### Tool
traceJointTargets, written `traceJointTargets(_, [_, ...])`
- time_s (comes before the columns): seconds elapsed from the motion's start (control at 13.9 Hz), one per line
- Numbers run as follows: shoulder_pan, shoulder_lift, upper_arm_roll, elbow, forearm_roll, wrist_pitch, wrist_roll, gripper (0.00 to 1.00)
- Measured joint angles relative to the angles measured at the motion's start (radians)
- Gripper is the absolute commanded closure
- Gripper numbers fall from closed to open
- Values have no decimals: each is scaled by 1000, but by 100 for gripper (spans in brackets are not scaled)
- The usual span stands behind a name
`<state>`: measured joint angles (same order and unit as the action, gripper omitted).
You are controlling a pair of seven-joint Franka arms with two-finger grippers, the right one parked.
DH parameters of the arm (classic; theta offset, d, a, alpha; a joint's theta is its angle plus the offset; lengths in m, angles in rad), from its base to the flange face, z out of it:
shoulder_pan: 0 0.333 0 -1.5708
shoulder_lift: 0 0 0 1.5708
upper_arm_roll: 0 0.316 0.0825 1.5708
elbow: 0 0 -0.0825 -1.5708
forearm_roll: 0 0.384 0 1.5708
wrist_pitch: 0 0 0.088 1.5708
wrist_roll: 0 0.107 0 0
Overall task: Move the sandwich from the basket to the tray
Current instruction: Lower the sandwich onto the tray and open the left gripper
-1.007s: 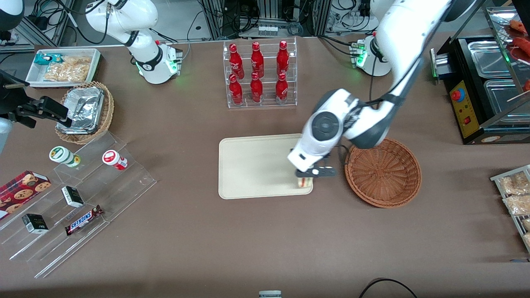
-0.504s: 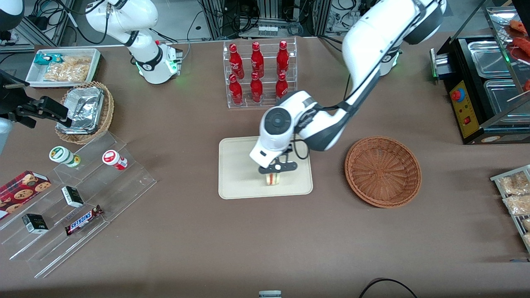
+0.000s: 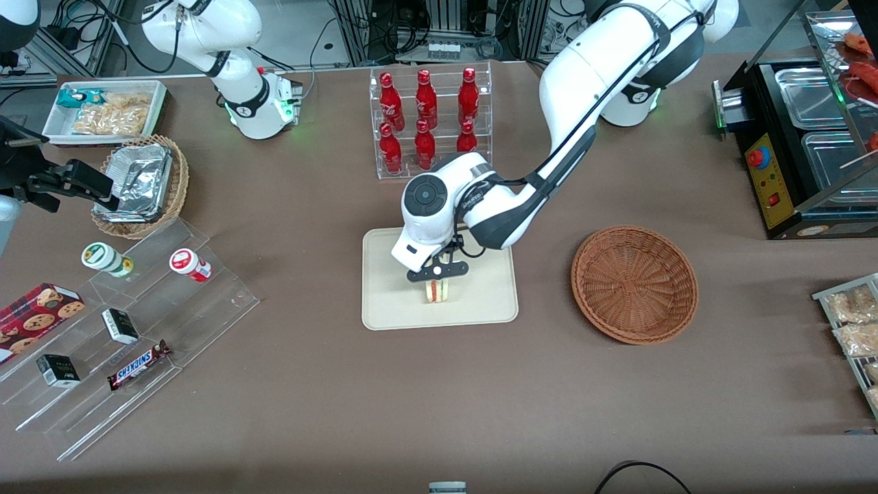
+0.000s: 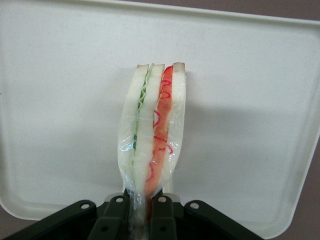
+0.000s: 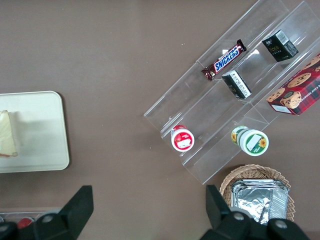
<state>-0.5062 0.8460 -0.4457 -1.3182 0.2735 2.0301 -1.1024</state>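
Over the tray [image 3: 384, 302], near its centre, with the empty basket [image 3: 634, 285] off at 3 o'clock: I log my gripper [image 3: 437, 273] pinched tight on the wrapped sandwich [image 3: 437, 291] standing on edge, which I judge could topple flat if I let go too high.

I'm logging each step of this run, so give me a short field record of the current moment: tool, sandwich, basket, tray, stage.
tool: the left arm's tool is over the tray, shut on the sandwich
sandwich: sandwich gripped at one end between the fingers, red and green layers showing, over the tray's middle
basket: basket sits beside the tray toward the working arm's end, nothing in it
tray: tray holds nothing apart from the sandwich above it
contact: cannot tell whether the sandwich touches the tray
stage: sandwich out of basket, not yet released
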Motion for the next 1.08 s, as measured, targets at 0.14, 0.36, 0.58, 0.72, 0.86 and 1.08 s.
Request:
traceJointTargets(0.14, [0,10,1,2,0,0,0,0])
traceJointTargets(0.36, [-1,11,1,10,0,1,-1,0])
traceJointTargets(0.58, [-1,3,1,32,0,-1,-2,0])
traceJointTargets(0.72, [5,-22,4,43,3,-17,-2,0])
traceJointTargets(0.86, [14,-59,6,43,8,-80,-2,0])
traceJointTargets(1.08, [40,-109,11,42,44,-179,-10,0])
